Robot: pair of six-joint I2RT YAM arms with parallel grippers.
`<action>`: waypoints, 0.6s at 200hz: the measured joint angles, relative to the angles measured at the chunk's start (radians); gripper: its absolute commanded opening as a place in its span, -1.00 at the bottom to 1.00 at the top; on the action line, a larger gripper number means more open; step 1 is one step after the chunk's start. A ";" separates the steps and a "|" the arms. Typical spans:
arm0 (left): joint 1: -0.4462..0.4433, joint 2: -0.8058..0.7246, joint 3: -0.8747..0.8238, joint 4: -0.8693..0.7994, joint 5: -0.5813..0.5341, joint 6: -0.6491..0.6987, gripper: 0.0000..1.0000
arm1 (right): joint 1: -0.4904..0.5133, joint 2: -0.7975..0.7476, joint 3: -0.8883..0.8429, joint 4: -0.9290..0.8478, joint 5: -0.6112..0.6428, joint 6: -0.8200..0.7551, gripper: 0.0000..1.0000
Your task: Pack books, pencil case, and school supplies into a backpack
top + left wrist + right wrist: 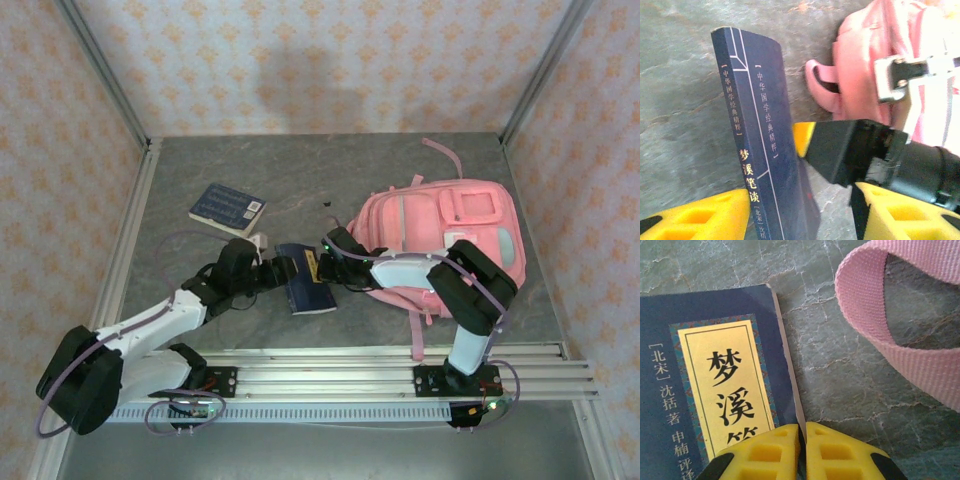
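the dark navy paperback book (715,390) with the yellow title label sits near the middle of the grey stone-patterned table (250,160). it is a little toward the near edge and just left of the big pink fabric backpack (440,225), which lies toward the right edge. from my left wrist camera the book looks tipped up off the table, with its spine toward me.

my right gripper (802,447) is pinched tight on a thin bite of the book's long edge opposite the spine, with a loop of pink webbing strap (880,315) lying beside it. my left gripper (281,271) has its jaws apart, one finger on each side of the book, gripping nothing. the spine-side finger looks close to the spine and the other is well clear.

i judge this to be a handover. to do it well i'd centre the left jaws over the book's thickness and push in deeper, so the pads land on cover rather than loose pages. then i'd close firmly and only after that release the right pinch. that thin hold could slip or fan the pages if i pull first.
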 measured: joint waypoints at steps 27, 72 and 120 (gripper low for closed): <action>-0.011 0.066 -0.009 0.076 0.026 -0.011 0.10 | 0.003 -0.001 -0.008 0.019 -0.020 0.005 -0.79; -0.013 0.146 -0.054 0.117 0.042 -0.030 -0.15 | 0.003 -0.007 -0.023 0.036 -0.033 0.008 -0.80; -0.013 0.051 -0.051 0.078 0.045 -0.002 -1.00 | -0.031 -0.093 -0.097 0.002 -0.068 0.008 -0.68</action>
